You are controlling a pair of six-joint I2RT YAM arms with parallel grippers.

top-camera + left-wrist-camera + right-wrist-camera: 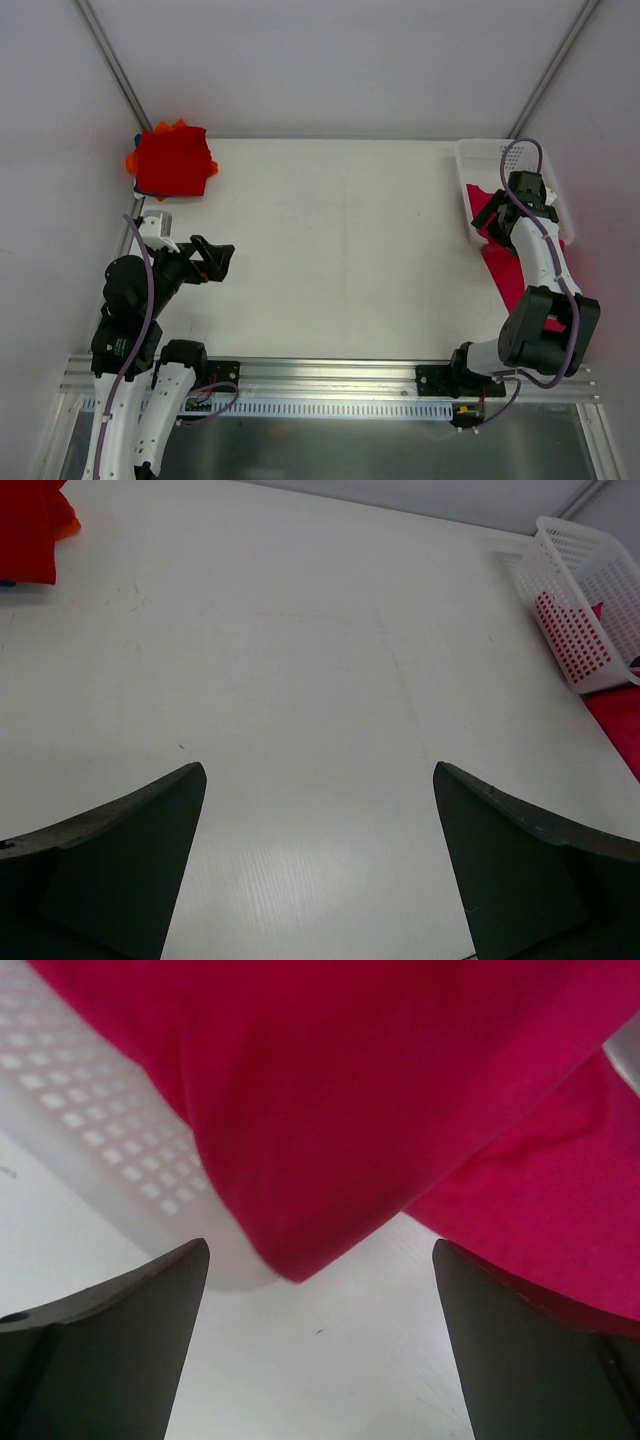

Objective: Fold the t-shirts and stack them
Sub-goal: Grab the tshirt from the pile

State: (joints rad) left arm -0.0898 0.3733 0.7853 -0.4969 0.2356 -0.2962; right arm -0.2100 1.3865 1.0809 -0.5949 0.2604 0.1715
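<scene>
— Shirts first: where does the crimson-pink t-shirt (380, 1090) sit against the right gripper (320, 1248)?

— Just ahead of it and above. In the right wrist view the cloth fills the upper part, and a rounded fold hangs down to about the line between the fingertips. The jaws stand wide apart with only bare table (340, 250) between them. Whether a fingertip touches the cloth I cannot tell.

— And from above?

— It spills out of the white basket (475, 165) at the far right corner and lies along the table's right edge. Its long axis runs from the basket toward the arm bases, leaning a little rightward as it comes nearer. The right arm (545, 260) covers its middle.

— The others?

— At the far left corner is the folded stack (172, 160). It has bright red on top, orange showing at the left and far sides, and a blue edge at the near left. It is roughly square and turned slightly off the table's edges, so it has no clear long axis.

— And the left gripper (320, 768)?

— Its jaws are spread wide and hold nothing. It is over bare table near the left edge, well apart from the stack.
</scene>
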